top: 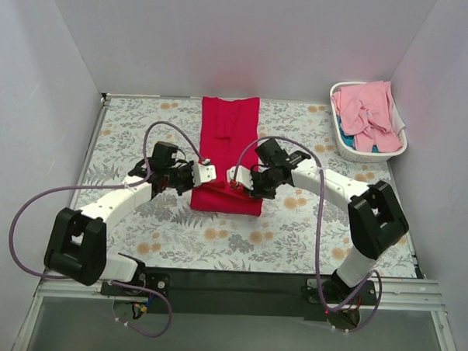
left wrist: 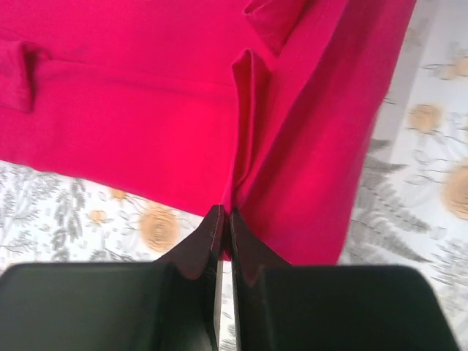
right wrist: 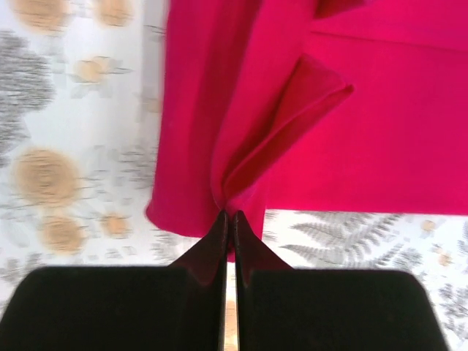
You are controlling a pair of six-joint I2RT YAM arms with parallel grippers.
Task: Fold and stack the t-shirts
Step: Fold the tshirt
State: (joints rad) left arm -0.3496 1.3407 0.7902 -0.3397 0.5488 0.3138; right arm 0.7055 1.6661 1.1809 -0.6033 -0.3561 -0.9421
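The crimson red t-shirt (top: 230, 132) lies as a long narrow strip down the middle of the table, its near end lifted. My left gripper (top: 205, 173) is shut on the near left edge of the red t-shirt (left wrist: 292, 161), the cloth pinched into a fold between the jaws. My right gripper (top: 237, 176) is shut on the near right edge of the red t-shirt (right wrist: 351, 124). Both grippers hold the near hem above the table, close together. Pale pink t-shirts (top: 369, 111) lie heaped in the basket at the back right.
A white plastic laundry basket (top: 338, 146) stands at the back right corner with something blue under the pink cloth. The table carries a floral cloth (top: 294, 232). Grey walls close the left, back and right sides.
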